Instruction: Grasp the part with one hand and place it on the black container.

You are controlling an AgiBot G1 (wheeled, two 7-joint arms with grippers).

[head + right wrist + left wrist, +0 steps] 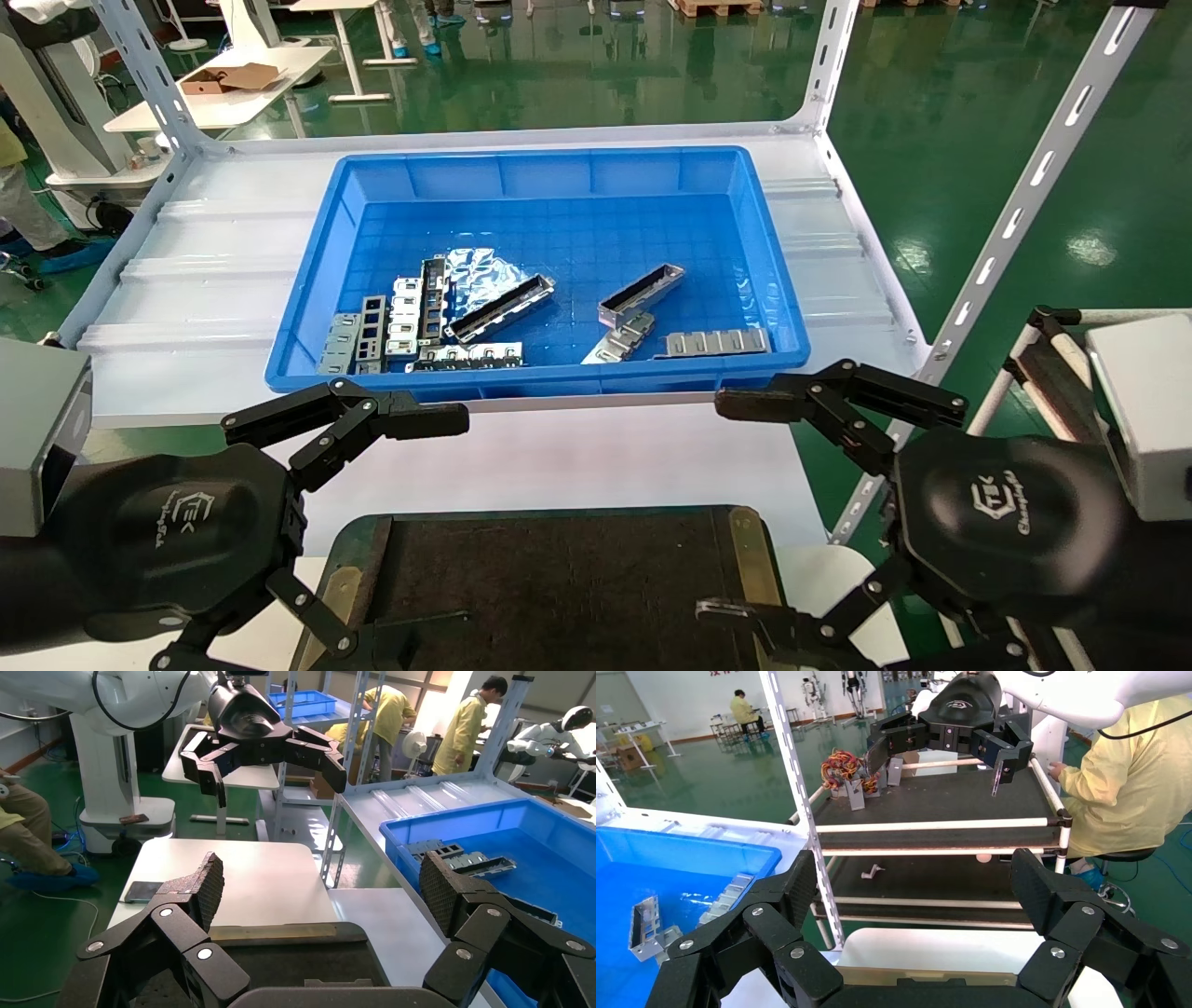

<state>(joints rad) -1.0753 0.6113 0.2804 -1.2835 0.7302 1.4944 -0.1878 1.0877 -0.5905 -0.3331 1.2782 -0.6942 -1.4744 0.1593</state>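
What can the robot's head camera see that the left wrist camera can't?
Only the head camera shows the whole blue bin, the long channel and the flat strips lying in it, with the black tray's dark top below.

The left wrist camera shows a person in yellow and a dark cart.

Both show the part in the bin, plus the left hand and right hand, both open and empty.

My head camera looks down over both grippers at the blue bin (540,186) beyond them. Each wrist camera peers out between its own fingers, facing the other arm; all share the bin.
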